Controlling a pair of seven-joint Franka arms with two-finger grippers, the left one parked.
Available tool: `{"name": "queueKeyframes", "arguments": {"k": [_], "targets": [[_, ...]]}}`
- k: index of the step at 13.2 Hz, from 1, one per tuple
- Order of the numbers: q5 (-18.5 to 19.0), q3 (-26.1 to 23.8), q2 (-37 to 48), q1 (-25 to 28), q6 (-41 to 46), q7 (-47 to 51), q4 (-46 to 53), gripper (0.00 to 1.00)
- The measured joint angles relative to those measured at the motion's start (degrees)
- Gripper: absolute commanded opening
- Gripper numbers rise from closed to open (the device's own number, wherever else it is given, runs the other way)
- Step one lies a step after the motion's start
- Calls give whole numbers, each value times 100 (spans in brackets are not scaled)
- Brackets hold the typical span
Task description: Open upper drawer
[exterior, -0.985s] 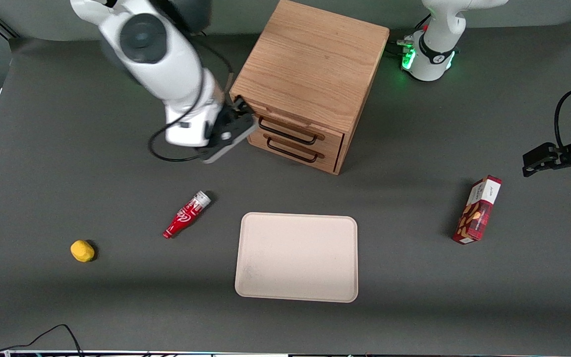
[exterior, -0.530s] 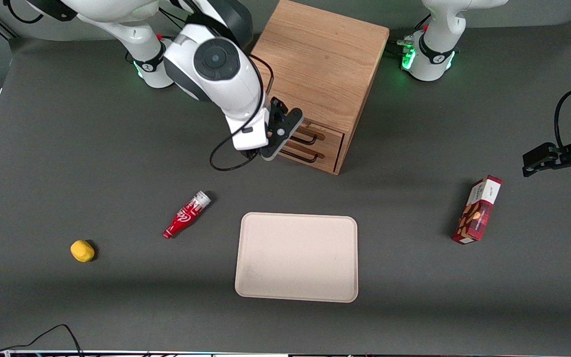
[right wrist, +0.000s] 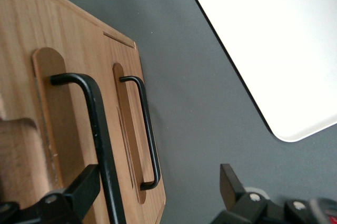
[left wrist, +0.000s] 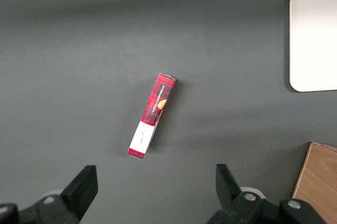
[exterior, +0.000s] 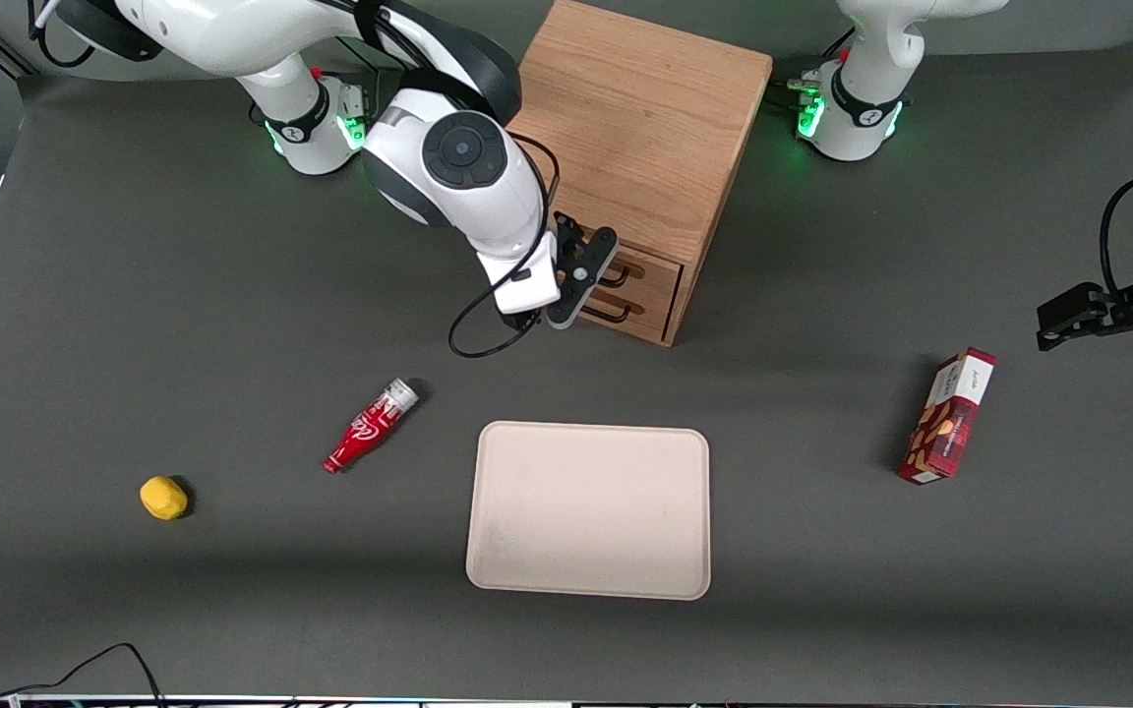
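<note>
**Kid:** Jaws wide open, right? I see two black fingers (right wrist: pixel 79 190) with a big gap, and nothing is held in them.

**Friend:** Yes. The gripper (exterior: pixel 581 280) hangs right in front of the wooden cabinet (exterior: pixel 635 138), up against the drawer fronts. From the wrist camera, the black handle (right wrist: pixel 100 140) of the upper drawer (right wrist: pixel 52 108) runs down just beside one finger. I cannot tell if they touch.

**Kid:** Is the upper drawer closed?

**Friend:** It looks closed, flat with the cabinet. The lower drawer (right wrist: pixel 131 145) sits under it, with its own thin black handle.

**Kid:** What else is on the tabletop (exterior: pixel 134 295)?

**Friend:** A beige tray (exterior: pixel 588 511) lies nearer to the front camera than the cabinet. A red bottle (exterior: pixel 370 426) lies on its side near the tray, toward the working arm's end. A yellow lump (exterior: pixel 163 498) sits farther that way. A red snack box (exterior: pixel 947 416) lies toward the parked arm's end.
</note>
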State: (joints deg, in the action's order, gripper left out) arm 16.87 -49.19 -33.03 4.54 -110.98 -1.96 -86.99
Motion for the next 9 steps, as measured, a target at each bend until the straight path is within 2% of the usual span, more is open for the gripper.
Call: {"name": "queueKeyframes", "arguments": {"k": [5,9], "targets": [[272,73,-147,-5,-220,-217,-82,100],[282,390,-150,-78,-305,-709,51,100]]}}
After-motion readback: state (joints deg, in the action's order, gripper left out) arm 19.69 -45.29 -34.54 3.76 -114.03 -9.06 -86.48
